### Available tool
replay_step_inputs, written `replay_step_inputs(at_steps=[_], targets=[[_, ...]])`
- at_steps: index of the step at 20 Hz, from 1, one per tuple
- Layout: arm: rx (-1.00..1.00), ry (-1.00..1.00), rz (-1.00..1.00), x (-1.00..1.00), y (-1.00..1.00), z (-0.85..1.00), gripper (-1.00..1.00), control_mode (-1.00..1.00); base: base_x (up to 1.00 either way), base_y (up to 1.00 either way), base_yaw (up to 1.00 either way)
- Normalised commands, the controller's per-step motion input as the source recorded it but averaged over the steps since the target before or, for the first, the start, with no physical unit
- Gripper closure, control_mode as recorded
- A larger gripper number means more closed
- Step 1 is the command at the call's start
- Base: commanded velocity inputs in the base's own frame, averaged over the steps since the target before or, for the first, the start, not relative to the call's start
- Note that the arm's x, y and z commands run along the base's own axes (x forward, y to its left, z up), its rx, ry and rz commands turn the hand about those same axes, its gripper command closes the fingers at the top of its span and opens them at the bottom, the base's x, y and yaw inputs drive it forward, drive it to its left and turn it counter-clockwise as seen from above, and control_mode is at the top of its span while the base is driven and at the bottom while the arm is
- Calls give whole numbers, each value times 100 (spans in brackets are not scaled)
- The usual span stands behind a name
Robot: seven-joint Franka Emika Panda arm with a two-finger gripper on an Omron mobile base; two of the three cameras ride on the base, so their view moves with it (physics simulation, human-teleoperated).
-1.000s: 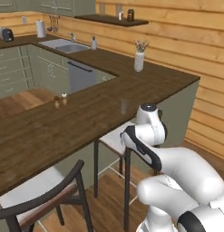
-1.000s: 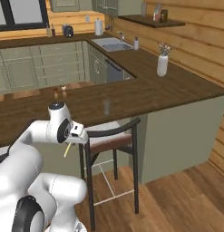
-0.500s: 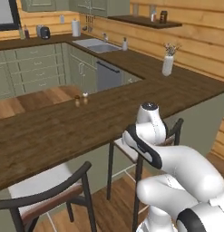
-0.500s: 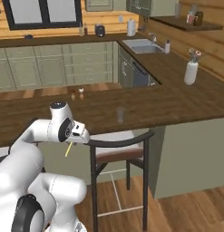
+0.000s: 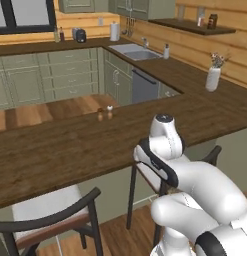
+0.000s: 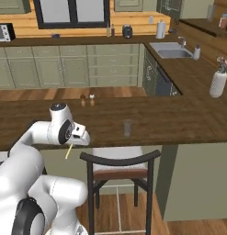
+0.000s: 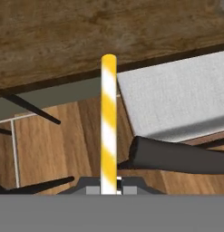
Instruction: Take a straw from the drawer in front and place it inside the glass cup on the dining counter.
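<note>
My gripper (image 7: 109, 186) is shut on the straw (image 7: 108, 122), a yellow and white striped stick that points straight out from the fingers. From the right base view the straw (image 6: 68, 152) hangs slanted below the gripper (image 6: 75, 142), in front of the near edge of the dining counter (image 6: 170, 121). The glass cup (image 6: 127, 127) stands upright on that dark wooden top near its front edge, to the right of the gripper and higher than the straw's tip. The drawer is out of view.
Two small shakers (image 6: 87, 100) stand on the dining counter's far side. A black-framed chair (image 6: 118, 161) with a white seat sits under the counter just right of the gripper, another chair (image 5: 45, 220) at the left. A white vase (image 6: 218, 82) stands at the counter's right.
The whole scene has slid to the right in both base views, so the base has moved. The arm keeps its pose and the straw stays in the shut gripper.
</note>
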Motion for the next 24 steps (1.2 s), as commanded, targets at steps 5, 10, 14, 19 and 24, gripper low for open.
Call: replay_step_inputs(at_steps=[5, 10, 14, 19, 24], targets=[[0, 0, 0, 0, 0, 0, 100, 100, 39, -35, 23], [4, -36, 1, 13, -43, 16, 100, -100, 5, -8, 2], [6, -54, 0, 14, -71, 65, 100, -100, 0, 0, 0], [1, -50, 0, 0, -88, 61, 100, -100, 0, 0, 0], [17, -55, 10, 10, -99, 57, 100, -100, 0, 0, 0]])
